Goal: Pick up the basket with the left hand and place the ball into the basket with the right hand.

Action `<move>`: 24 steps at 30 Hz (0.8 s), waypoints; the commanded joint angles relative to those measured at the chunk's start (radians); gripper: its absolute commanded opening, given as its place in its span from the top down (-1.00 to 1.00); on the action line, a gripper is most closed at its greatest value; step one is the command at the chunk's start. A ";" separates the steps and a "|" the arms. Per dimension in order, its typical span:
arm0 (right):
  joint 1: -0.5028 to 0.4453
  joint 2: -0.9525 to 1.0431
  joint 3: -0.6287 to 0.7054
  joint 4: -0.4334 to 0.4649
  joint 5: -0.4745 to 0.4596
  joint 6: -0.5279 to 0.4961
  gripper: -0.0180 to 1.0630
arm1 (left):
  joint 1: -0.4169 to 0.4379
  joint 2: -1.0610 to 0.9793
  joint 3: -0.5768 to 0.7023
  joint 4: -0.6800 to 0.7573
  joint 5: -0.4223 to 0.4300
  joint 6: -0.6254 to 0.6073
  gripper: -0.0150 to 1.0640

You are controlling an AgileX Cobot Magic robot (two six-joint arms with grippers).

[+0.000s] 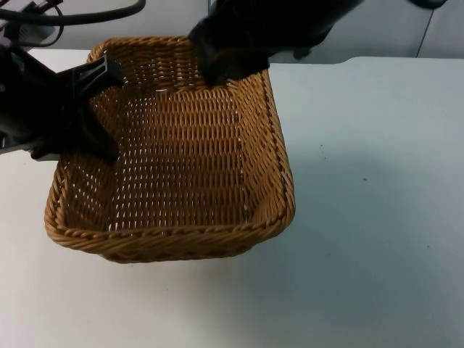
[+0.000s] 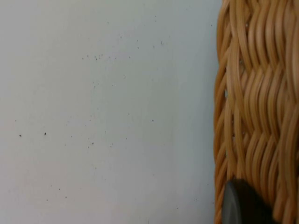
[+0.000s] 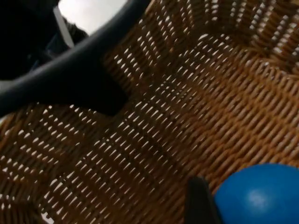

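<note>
The woven wicker basket [image 1: 174, 159] is held off the white table and tilted, with my left gripper [image 1: 101, 109] shut on its left rim. In the left wrist view a black fingertip [image 2: 240, 205] presses against the basket's outer wall [image 2: 257, 93]. My right gripper [image 1: 225, 65] hangs over the basket's far rim. In the right wrist view the blue ball [image 3: 257, 196] sits against its black fingertip [image 3: 198, 200], above the basket's woven floor [image 3: 163, 130]. One finger of the left gripper [image 3: 70, 79] reaches inside the basket.
The white table [image 1: 377, 181] stretches open to the right of and in front of the basket. The grey partition wall [image 1: 391, 29] closes the far edge. Bare table top [image 2: 93, 116] lies beside the basket's wall in the left wrist view.
</note>
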 commanded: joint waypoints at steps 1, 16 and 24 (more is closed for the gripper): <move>0.027 0.061 -0.008 0.003 -0.053 0.005 0.97 | -0.001 -0.017 0.001 -0.015 0.011 -0.005 0.97; 0.031 0.134 -0.008 0.025 -0.126 0.005 0.97 | -0.001 -0.017 0.001 -0.002 0.011 -0.005 0.97; 0.031 0.143 -0.008 0.025 -0.132 0.005 0.97 | -0.001 -0.017 0.001 0.000 0.013 -0.005 0.97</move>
